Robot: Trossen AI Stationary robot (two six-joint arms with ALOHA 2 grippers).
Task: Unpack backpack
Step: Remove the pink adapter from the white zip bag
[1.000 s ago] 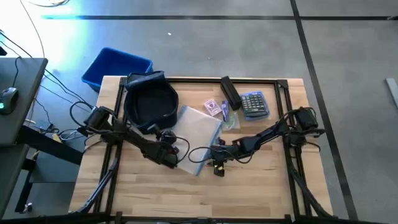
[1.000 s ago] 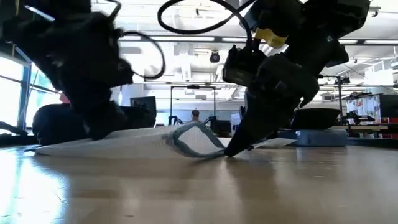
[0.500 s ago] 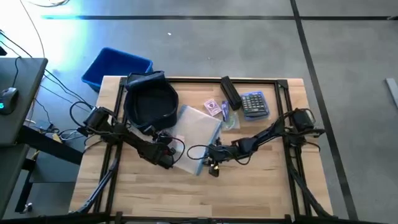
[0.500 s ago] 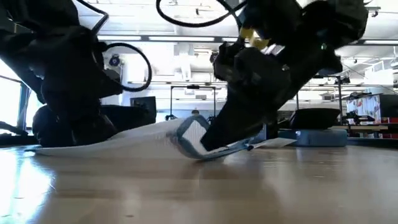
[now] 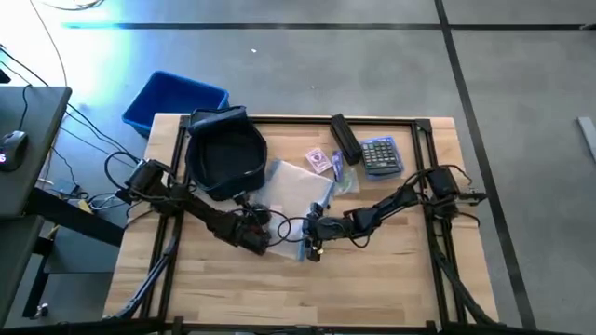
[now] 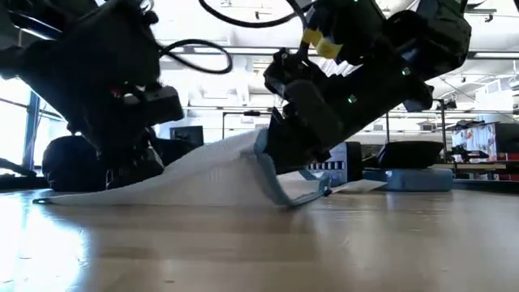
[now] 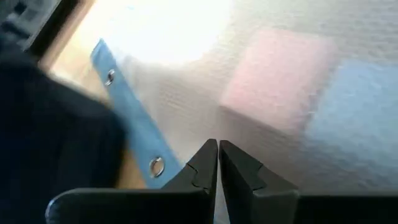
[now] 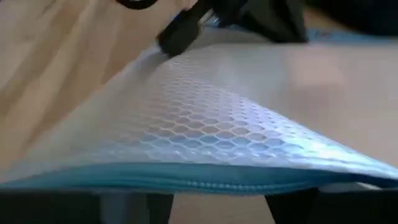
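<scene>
Right gripper [image 5: 310, 244] lifting clear pouch [image 5: 296, 191] edge, backpack [image 5: 224, 154] behind

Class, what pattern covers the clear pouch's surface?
A honeycomb mesh on the pouch, clearest in the right wrist view.

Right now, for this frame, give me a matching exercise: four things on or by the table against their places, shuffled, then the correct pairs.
Things:
1. dark navy fabric backpack
2. bright blue rigid plastic bin
3. grey calculator
4. translucent honeycomb-textured pouch with blue edge

Places:
A. on the floor past the table's far left corner
B. between both claws, its near edge lifted
C. far left part of the table
D. far right part of the table

Pairs: 1-C, 2-A, 3-D, 4-B
</scene>
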